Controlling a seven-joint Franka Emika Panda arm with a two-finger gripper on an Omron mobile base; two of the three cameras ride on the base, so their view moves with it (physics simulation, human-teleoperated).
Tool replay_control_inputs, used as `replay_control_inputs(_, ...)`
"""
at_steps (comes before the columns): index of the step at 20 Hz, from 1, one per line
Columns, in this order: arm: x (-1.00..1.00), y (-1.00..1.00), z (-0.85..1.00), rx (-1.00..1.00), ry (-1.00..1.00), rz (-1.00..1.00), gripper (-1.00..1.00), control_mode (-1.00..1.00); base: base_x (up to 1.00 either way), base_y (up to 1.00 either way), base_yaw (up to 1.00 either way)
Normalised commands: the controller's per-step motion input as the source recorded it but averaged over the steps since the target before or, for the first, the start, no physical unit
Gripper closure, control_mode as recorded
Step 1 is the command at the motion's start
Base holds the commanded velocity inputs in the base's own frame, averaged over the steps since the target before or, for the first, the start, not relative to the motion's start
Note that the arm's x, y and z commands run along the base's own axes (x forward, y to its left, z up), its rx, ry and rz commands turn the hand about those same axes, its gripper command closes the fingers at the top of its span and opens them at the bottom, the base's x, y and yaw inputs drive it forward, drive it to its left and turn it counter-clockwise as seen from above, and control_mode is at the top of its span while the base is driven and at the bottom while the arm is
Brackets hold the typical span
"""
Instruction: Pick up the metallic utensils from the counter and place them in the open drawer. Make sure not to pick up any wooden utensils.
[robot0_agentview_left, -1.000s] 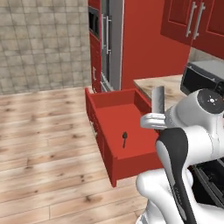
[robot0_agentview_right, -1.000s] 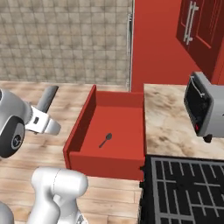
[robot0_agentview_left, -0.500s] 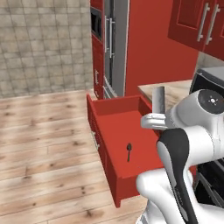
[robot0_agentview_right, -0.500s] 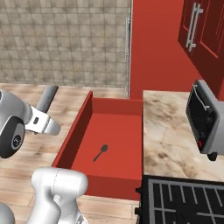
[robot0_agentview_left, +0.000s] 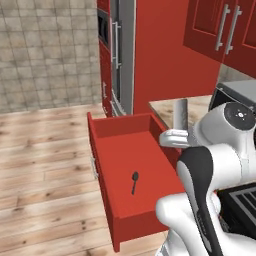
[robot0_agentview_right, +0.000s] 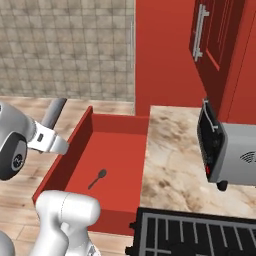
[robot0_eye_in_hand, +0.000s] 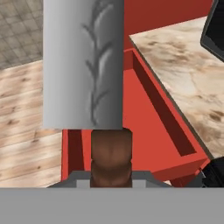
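Observation:
My gripper (robot0_agentview_left: 175, 138) is shut on a metallic knife with a grey blade (robot0_eye_in_hand: 83, 65) and a dark brown handle (robot0_eye_in_hand: 111, 155). The blade (robot0_agentview_left: 181, 113) stands upright above the right side of the open red drawer (robot0_agentview_left: 102, 170). From the other side, the gripper (robot0_agentview_right: 48, 141) and blade (robot0_agentview_right: 53, 113) hang over the drawer's left wall (robot0_agentview_right: 75, 142). A dark metal spoon (robot0_agentview_left: 134, 181) lies on the drawer floor, the same spoon (robot0_agentview_right: 97, 178) near its middle. The marbled counter (robot0_agentview_right: 175, 160) runs beside the drawer. The wooden utensils are out of view.
A silver toaster (robot0_agentview_right: 227, 150) stands on the counter at the right. A black stove grate (robot0_agentview_right: 200, 235) lies in front of it. Behind the drawer rise a steel appliance door (robot0_agentview_left: 120, 50) and red cabinets (robot0_agentview_right: 210, 35). Wooden floor (robot0_agentview_left: 40, 165) spreads to the left.
The whole picture has shifted, so the base has driven and the drawer now looks closer. The knife stays in the gripper and the spoon stays in the drawer.

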Motion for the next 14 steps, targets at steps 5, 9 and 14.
replay_control_inputs(5, 0.0, 0.0, 0.0, 0.0, 0.0, 0.0, 1.0, 1.0, 0.0, -0.44, 0.0)
replay_control_inputs(9, 0.0, 0.0, 0.0, 0.0, 0.0, 0.0, 1.0, 1.0, 0.02, -0.13, 0.0)
replay_control_inputs(14, 0.0, 0.0, 0.0, 0.0, 0.0, 0.0, 1.0, 1.0, 0.06, -0.02, 0.15)
